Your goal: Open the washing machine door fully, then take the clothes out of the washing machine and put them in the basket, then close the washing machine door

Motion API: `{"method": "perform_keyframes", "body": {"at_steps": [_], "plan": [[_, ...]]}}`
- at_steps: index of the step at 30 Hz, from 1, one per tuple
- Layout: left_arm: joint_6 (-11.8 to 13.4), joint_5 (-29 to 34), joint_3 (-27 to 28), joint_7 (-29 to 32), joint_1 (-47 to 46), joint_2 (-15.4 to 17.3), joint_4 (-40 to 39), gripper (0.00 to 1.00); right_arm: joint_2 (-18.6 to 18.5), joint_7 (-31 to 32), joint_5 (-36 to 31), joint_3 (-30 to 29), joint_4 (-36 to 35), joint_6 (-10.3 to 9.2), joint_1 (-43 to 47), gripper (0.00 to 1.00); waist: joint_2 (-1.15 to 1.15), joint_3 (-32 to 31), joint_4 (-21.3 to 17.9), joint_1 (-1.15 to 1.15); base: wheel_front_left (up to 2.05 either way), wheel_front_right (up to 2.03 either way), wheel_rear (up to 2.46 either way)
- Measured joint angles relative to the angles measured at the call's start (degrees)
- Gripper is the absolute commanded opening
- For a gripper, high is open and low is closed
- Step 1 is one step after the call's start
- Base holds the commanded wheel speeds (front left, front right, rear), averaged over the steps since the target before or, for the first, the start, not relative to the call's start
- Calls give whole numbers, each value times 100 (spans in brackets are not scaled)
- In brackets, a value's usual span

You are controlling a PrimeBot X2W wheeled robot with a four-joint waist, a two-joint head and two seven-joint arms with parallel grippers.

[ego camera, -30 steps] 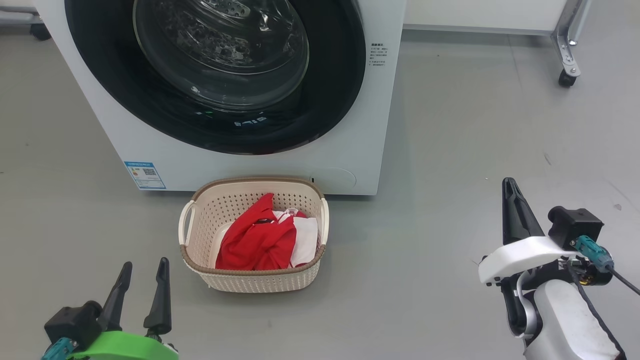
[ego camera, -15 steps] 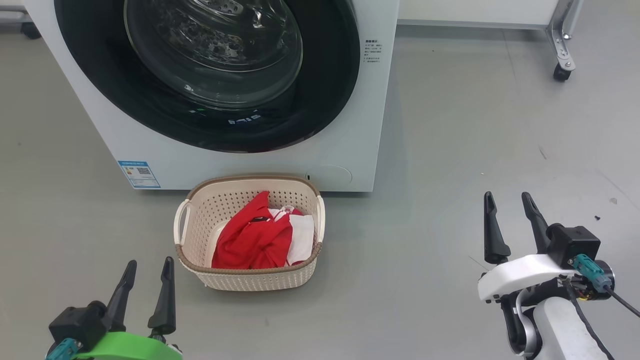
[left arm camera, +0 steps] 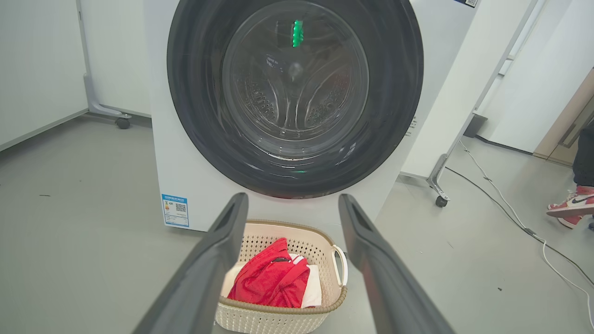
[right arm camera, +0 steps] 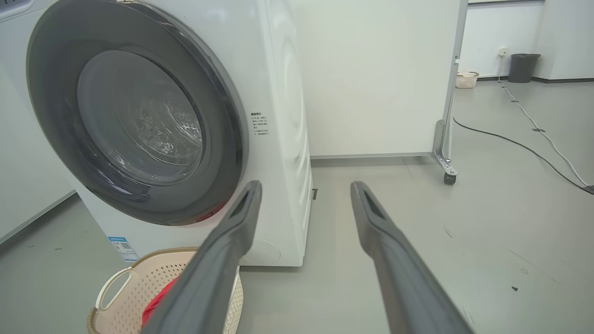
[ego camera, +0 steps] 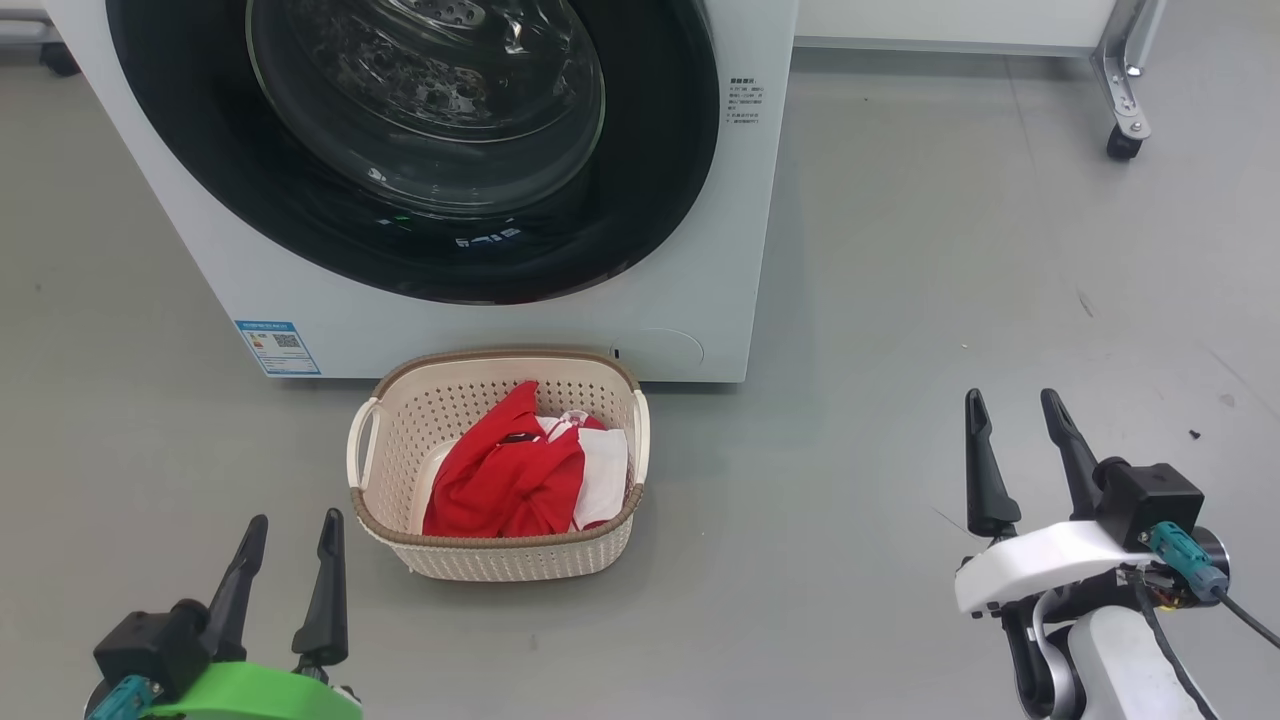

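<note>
The white washing machine (ego camera: 690, 300) stands ahead with its black-rimmed glass door (ego camera: 420, 130) shut flat against the front. On the floor before it sits the cream basket (ego camera: 500, 560), holding the red and white clothes (ego camera: 515, 480). My left gripper (ego camera: 290, 540) hangs open at the lower left, nothing between its fingers. At the lower right, away from the machine, my right gripper (ego camera: 1012, 420) is open and empty too. The left wrist view looks over the basket (left arm camera: 287, 320) and clothes (left arm camera: 274, 280) at the door (left arm camera: 297, 97). The right wrist view shows the door (right arm camera: 134, 116) and a basket handle (right arm camera: 111, 290).
A wheeled white partition stands right of the machine, one caster (ego camera: 1122, 142) on the grey floor. Cables (right arm camera: 524, 146) trail across the floor to the right. A person's red and white shoe (left arm camera: 568, 206) is at the far right. A dark bin (right arm camera: 523, 67) and a small basket (right arm camera: 466, 80) stand far off.
My right gripper's fingers went from together to spread apart, and the arm drew slightly lower and nearer me. The head camera shifted a little; basket, clothes and door stayed put.
</note>
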Motion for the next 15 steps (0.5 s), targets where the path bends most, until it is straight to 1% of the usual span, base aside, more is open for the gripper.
{"method": "perform_keyframes", "body": {"at_steps": [4,15], "plan": [[0,140,-2,0,51,1,18,100,7,0,-14,-9,-19,1,65,100,0,-5,0,0,0,0,0],[0,144,-32,1,76,-4,-52,100,24,0,-62,-24,-69,19,180,100,0,-39,-20,0,0,0,0]]}}
